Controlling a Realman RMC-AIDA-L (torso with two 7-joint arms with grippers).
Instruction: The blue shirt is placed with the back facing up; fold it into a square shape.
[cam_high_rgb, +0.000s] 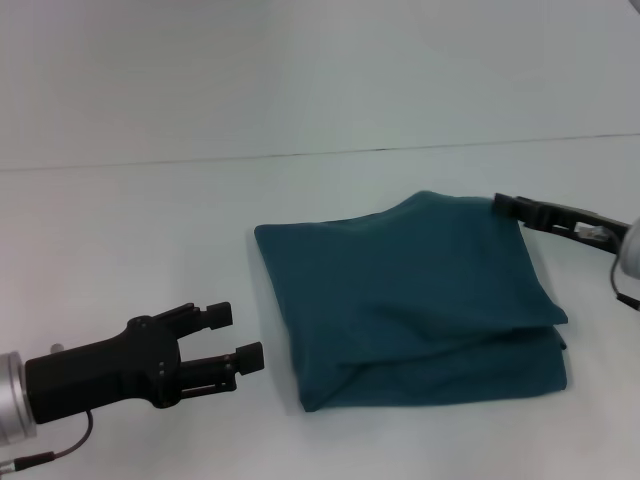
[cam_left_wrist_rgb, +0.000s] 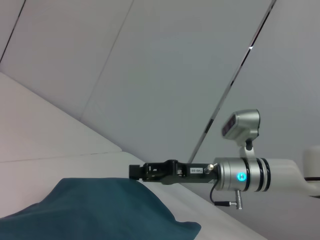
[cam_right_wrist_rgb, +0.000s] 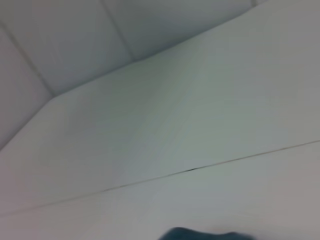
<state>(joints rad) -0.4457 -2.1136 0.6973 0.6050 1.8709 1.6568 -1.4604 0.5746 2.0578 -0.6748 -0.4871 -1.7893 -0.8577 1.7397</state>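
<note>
The blue shirt (cam_high_rgb: 400, 290) lies folded into a rough rectangle in several layers on the white table (cam_high_rgb: 140, 240), plain side up. My right gripper (cam_high_rgb: 503, 204) reaches in from the right and is opening at the shirt's far right corner, which is still slightly raised. In the left wrist view this gripper (cam_left_wrist_rgb: 134, 171) meets the raised edge of the shirt (cam_left_wrist_rgb: 90, 210). My left gripper (cam_high_rgb: 235, 335) hovers open at the near left, a short way off the shirt's left edge and touching nothing. A sliver of the shirt (cam_right_wrist_rgb: 200, 234) shows in the right wrist view.
The white table stretches bare to the left of the shirt and behind it. A thin dark seam (cam_high_rgb: 300, 154) runs across the far part of the surface. A pale wall rises behind.
</note>
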